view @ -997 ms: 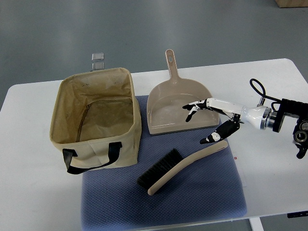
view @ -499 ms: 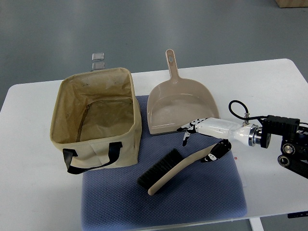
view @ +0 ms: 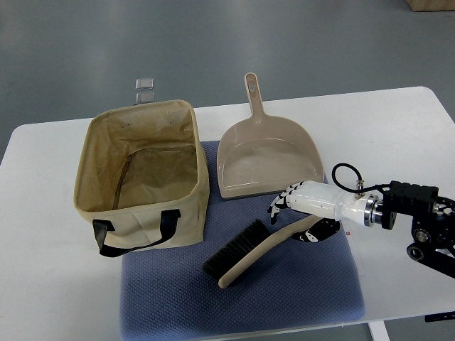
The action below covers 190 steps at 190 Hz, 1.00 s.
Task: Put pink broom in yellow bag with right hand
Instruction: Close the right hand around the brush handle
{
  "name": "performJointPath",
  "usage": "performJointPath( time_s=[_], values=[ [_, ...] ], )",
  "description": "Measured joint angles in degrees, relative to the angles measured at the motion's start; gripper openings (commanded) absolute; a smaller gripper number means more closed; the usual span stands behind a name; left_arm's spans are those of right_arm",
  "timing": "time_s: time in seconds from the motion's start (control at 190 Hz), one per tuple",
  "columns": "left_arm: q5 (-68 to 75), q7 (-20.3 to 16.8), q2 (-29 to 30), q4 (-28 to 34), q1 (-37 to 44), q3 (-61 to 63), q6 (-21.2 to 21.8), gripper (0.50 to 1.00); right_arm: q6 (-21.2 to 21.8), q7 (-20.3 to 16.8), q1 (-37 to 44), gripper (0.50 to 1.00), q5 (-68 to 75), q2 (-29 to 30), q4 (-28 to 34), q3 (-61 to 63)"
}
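The pink broom is a small hand brush with a curved, pale pink-beige handle and black bristles; it lies flat and slantwise, bristle end lower left, handle end upper right. The yellow bag is a boxy tan fabric tote with black strap handles, standing upright and open-topped to the broom's left, close by but apart

One broom, one dustpan, one bag — one mat.
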Motion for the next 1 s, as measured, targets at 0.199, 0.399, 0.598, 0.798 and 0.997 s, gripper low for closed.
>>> performJointPath(
  time_s=[0.199, 0.399, 0.598, 0.798, 0.997],
  values=[
    [0.00, 0.00, 0.00, 0.00, -0.01, 0.00, 0.00, 1.000, -0.09, -0.01, 0.09, 0.680, -0.48, 0.06, 0.00, -0.96],
    [0.01, 0.00, 0.00, 0.00, -0.01, 0.00, 0.00, 1.000, -0.38, -0.01, 0.12, 0.500, -1.33, 0.07, 0.00, -1.10],
    [0.01, 0.03, 0.00, 0.00, 0.00, 0.00, 0.00, 1.000, -0.74, -0.01, 0.12, 0.500, -1.41, 0.01, 0.00, -1.10],
    [0.01, 0.03, 0.00, 0.00, 0.00, 0.00, 0.00, 1.000, -3.37, -0.01, 0.12, 0.500, -1.41, 0.00, -0.25, -0.85],
    [0.01, 0.01, 0.00, 0.00, -0.01, 0.00, 0.00, 1.000, -7.05, 0.26, 0.25, 0.500, -0.94, -0.99, -0.28, 1.55]
  ],
)
